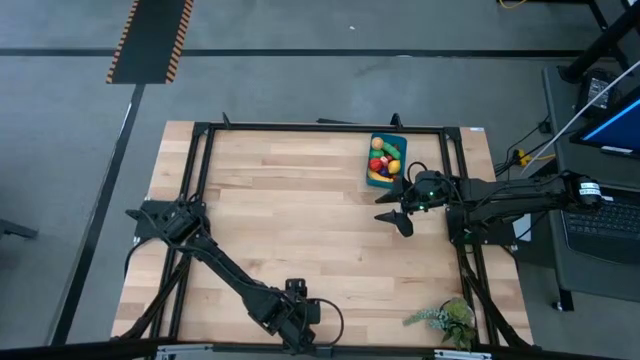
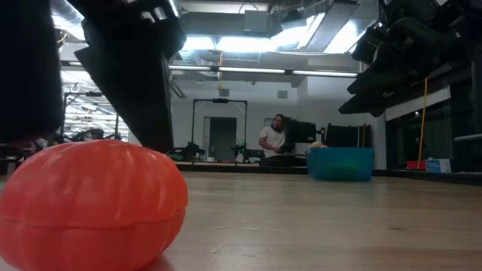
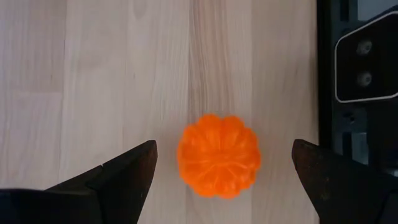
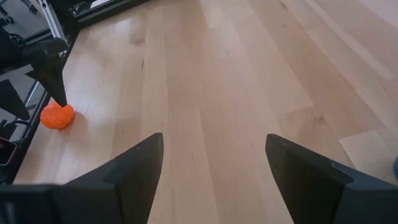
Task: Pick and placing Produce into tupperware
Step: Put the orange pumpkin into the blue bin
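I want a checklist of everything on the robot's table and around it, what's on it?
Surface: pale wooden table inside a black frame.
Job's things: blue tupperware at the far right side holds several produce pieces; one orange pumpkin lies on the wood at the near edge.
Clutter: leafy green sprig in the near right corner.
End effectors: left end effector open, poised straddling the pumpkin without touching; right end effector open and empty, beside the tupperware.
Cables: black cable loop by the left wrist.
Surroundings: a seated person far behind the table; laptop on a stand at the right.
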